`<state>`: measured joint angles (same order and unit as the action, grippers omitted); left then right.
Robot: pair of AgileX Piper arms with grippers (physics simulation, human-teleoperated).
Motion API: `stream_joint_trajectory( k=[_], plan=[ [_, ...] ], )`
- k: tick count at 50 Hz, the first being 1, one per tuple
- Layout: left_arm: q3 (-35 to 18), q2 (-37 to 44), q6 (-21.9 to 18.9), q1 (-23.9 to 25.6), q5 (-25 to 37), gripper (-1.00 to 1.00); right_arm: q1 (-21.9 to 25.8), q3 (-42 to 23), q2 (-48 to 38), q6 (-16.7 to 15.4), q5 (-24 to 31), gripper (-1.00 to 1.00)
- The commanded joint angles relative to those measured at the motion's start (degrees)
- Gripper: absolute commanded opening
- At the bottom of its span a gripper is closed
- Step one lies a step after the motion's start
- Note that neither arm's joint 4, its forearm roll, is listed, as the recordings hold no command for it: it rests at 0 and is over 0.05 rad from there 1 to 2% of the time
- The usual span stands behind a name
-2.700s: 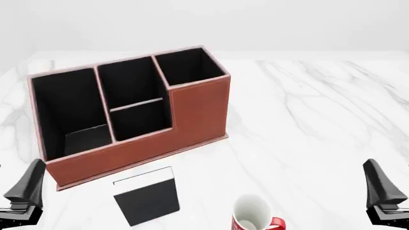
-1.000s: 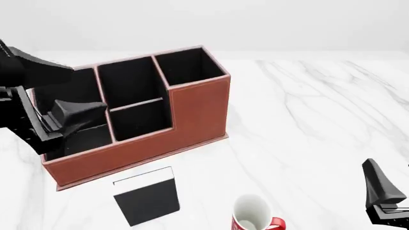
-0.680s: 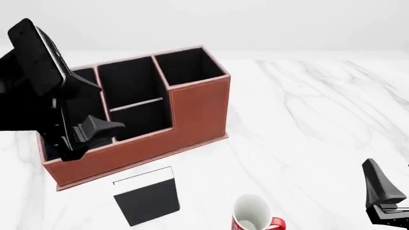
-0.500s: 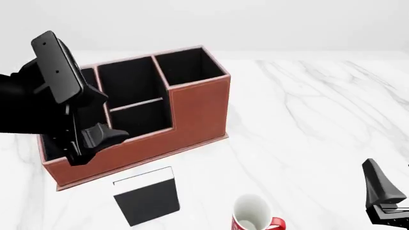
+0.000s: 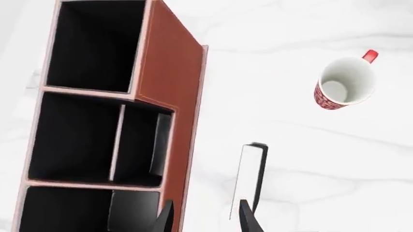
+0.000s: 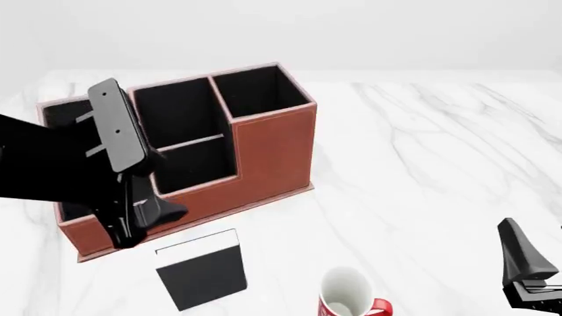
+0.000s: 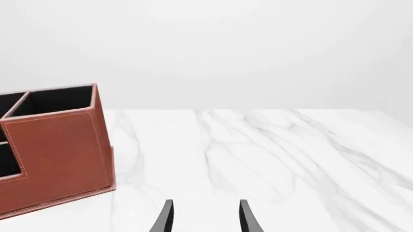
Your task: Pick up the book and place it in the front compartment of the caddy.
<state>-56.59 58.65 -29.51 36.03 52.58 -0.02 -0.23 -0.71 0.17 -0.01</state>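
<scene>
The left gripper [image 6: 149, 220], jaws narrowly apart, hangs over the caddy [image 6: 263, 155] front wall; better move nearer, over the book [image 6: 202, 270], then descend.

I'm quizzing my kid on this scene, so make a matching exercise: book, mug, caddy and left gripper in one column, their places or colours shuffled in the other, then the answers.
Things:
1. book
2. mug
3. caddy
4. left gripper

Descriptions:
A. reddish-brown outside, black lining
B. hovering above the caddy's low front wall
C. red and white, standing upright and empty
D. black cover, standing upright on the table in front of the caddy

Pairs: 1-D, 2-C, 3-A, 4-B
</scene>
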Motion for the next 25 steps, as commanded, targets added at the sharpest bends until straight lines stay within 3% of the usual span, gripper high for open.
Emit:
stream_joint_trajectory(
  k=[1,25],
  plan=[
    [1.2,-2.3,0.4,0.4,0.6,1.0,0.0,0.0,0.1,0.0,0.0,1.0],
    [4.6,-0.1,3.8,3.9,-4.1,1.0,0.0,0.0,0.1,0.0,0.0,1.0]
  ],
)
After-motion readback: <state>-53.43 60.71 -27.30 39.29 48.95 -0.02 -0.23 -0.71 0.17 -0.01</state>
